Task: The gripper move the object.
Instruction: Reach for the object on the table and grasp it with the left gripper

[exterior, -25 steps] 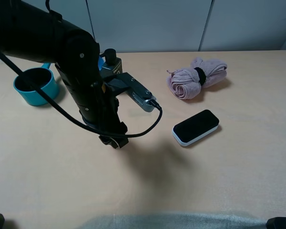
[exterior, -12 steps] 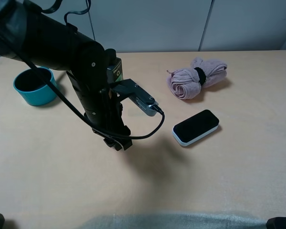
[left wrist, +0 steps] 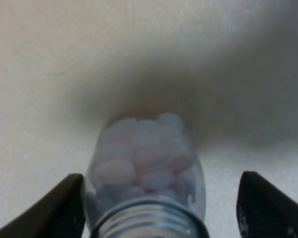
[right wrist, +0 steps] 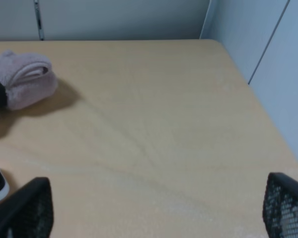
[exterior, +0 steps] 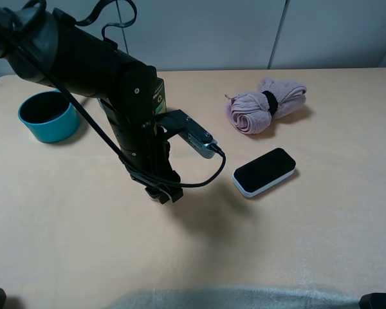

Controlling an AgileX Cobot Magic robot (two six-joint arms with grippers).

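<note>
1. The black left gripper [left wrist: 161, 177] straddles the small clear glass jar with silver ribbed cap [left wrist: 146, 163], jaws wider than it.
2. The jar sits midway between the front and back edges, nearer the left edge.
3. The black right gripper [right wrist: 154, 213] gapes wide.

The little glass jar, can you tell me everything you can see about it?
The jar is small, round-bodied and made of clear glass, with a ribbed silver screw cap. It is packed with pale whitish-pink pieces that look like tablets. The left wrist view sees it from its cap end, sitting between the left gripper's dark fingers. One finger is close beside it and the other stands clearly apart. Its shadow falls on the tan table.
</note>
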